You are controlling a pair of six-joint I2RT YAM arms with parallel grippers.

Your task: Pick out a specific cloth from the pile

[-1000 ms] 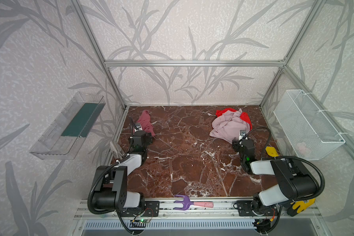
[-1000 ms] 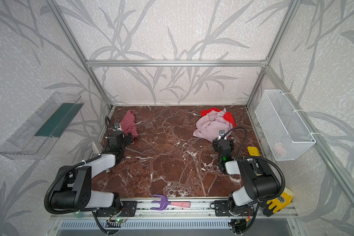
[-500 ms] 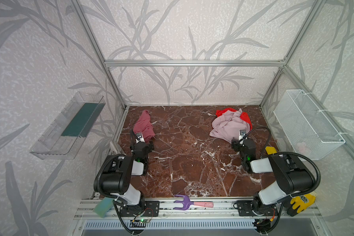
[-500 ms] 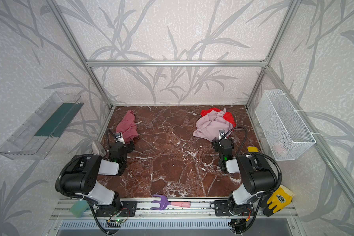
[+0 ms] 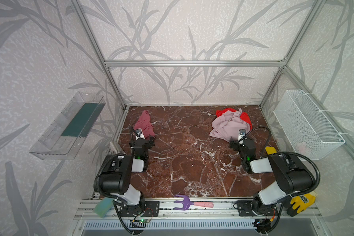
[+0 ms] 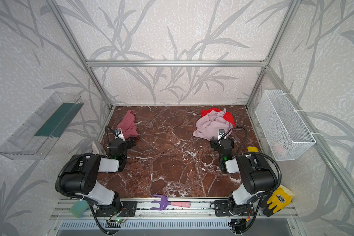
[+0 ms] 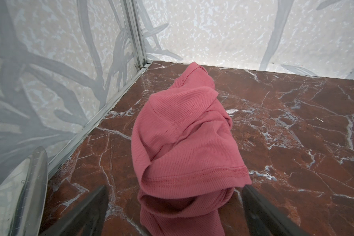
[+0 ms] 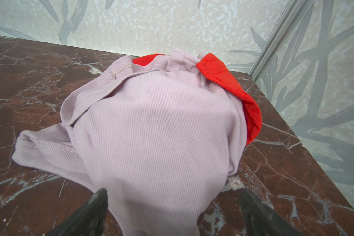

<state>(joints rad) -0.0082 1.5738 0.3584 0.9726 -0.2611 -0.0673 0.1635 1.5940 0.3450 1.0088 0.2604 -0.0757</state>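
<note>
Both top views show a reddish-brown marble-patterned tabletop [image 5: 192, 163] inside a wallpapered enclosure. At its far right sits the pile [image 5: 229, 126]: a crumpled pale lilac-pink ribbed cloth [image 8: 151, 132] lying over a bright red cloth [image 8: 233, 87], whose edges peek out behind and beside it. Well apart from the pile, at the far left near the side wall, the dusty rose-pink ribbed cloth [image 5: 144, 124] lies by itself in a bunched, elongated heap on the marble. The left gripper [image 5: 146, 139] sits low, just in front of that rose-pink cloth. In the left wrist view its dark fingers [image 7: 86, 210] stand wide apart. The near end of the cloth lies loosely between them, its hem close to or brushing one finger but not pinched. The right gripper [image 5: 240, 140] sits just in front of the pile. In the right wrist view its jaws are likewise spread wide, and the lilac-pink cloth's near fold lies between them unclamped.
</note>
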